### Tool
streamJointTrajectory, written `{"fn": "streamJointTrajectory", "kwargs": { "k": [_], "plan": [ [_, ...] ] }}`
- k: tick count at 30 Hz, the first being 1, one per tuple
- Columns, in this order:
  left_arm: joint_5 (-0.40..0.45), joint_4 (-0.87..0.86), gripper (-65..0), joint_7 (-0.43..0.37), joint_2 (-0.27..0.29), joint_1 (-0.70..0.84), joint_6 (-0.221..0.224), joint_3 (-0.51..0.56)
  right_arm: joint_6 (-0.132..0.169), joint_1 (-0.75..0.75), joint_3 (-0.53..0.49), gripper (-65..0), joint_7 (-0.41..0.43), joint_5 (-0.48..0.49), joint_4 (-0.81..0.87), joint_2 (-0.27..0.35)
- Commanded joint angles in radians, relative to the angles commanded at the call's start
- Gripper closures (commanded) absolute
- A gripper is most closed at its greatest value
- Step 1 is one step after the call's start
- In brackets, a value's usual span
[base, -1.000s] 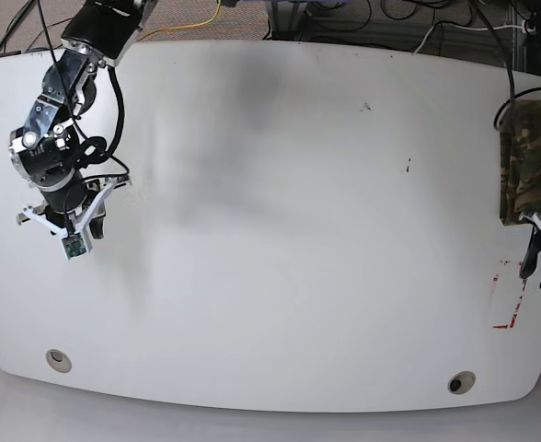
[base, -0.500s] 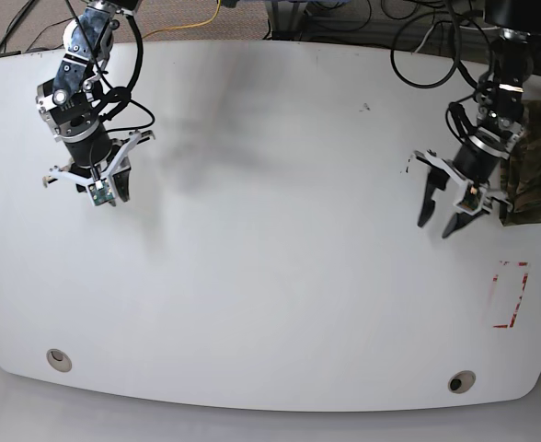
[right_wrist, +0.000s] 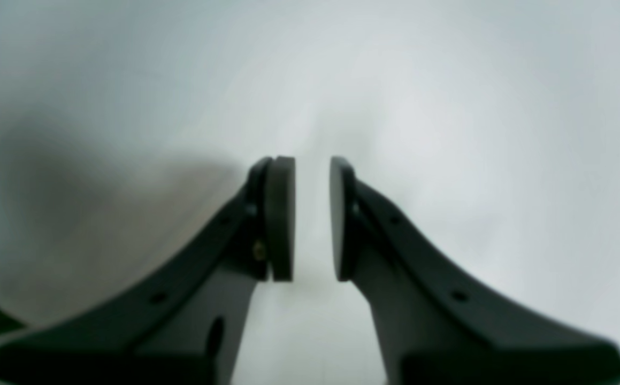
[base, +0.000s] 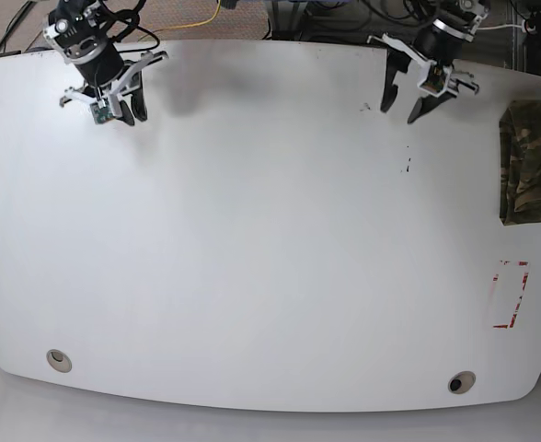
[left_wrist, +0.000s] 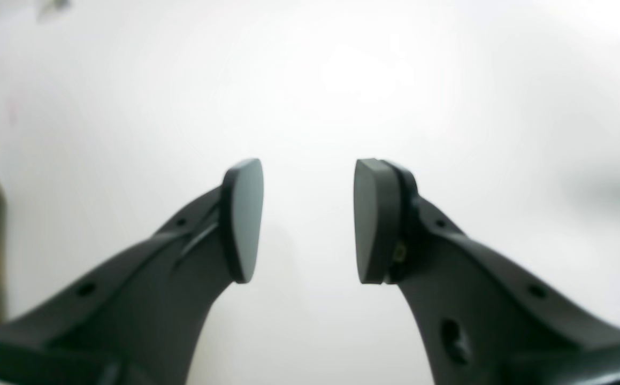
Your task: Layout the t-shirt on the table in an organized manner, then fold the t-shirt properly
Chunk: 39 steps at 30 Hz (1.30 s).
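1. Fingers [left_wrist: 243,219] of the left gripper [base: 400,106] stand well apart, holding nothing; the right gripper [right_wrist: 311,216] shows only a narrow gap, also empty.
2. The t-shirt [base: 533,161] lies folded at the table's [base: 270,276] right edge, above the red tape outline [base: 510,295].
3. Both arms have pulled back to the far edge since half a second ago; the left one has left the shirt.
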Motion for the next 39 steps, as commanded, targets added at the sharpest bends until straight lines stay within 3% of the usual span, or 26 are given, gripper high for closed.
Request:
{"fn": "streamJointTrajectory", "kwargs": {
  "k": [14,22,25,30,34,39],
  "plan": [
    [0.002,0.000,-25.1,0.000,0.006,0.396,0.000,0.017,0.000,-0.400,0.032,-10.9,-0.040,0.264,-0.002,0.005],
    [0.003,-0.115,-25.1,0.003,0.002,0.453,0.000,0.048,0.000,-0.517,0.006,-10.9,-0.049,0.285,-0.041,0.003],
    [0.003,-0.206,-25.1,0.003,0.000,0.397,0.000,0.066,0.000,-0.512,-0.028,-10.9,-0.049,0.252,-0.083,0.014],
    [0.003,-0.376,-25.1,0.005,0.000,0.279,0.000,0.106,0.000,-0.459,-0.100,-10.9,-0.049,0.109,-0.164,0.008],
    [0.003,-0.535,-25.1,0.063,0.005,0.155,0.000,0.149,0.000,-0.390,-0.143,-10.9,-0.043,0.003,-0.287,0.006],
    [0.003,-0.713,-25.1,0.110,0.008,0.014,0.002,0.207,0.000,-0.292,-0.153,-10.9,-0.034,-0.043,-0.457,0.006]
  ]
}}
